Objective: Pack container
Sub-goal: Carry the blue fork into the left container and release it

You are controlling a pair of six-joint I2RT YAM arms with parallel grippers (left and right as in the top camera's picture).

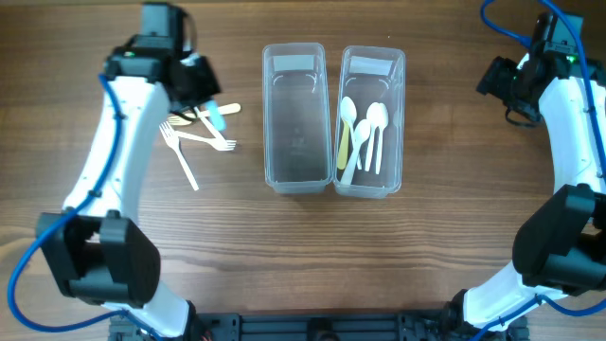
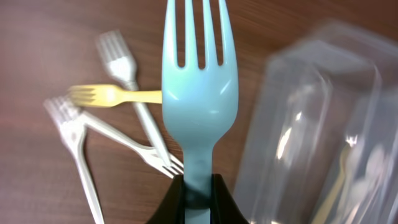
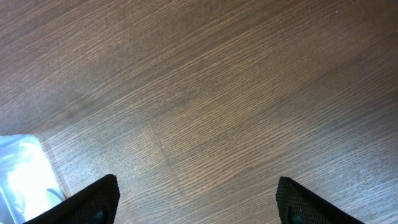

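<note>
We've got the left jaws clamped low on the blue fork (image 2: 199, 93); it could swivel and catch the rim of the empty container (image 1: 268, 114); right jaws apart, idle

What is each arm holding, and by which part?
The left end effector pinches a light blue fork by its handle, tines pointing away. The right end effector is open, holding nothing.
</note>
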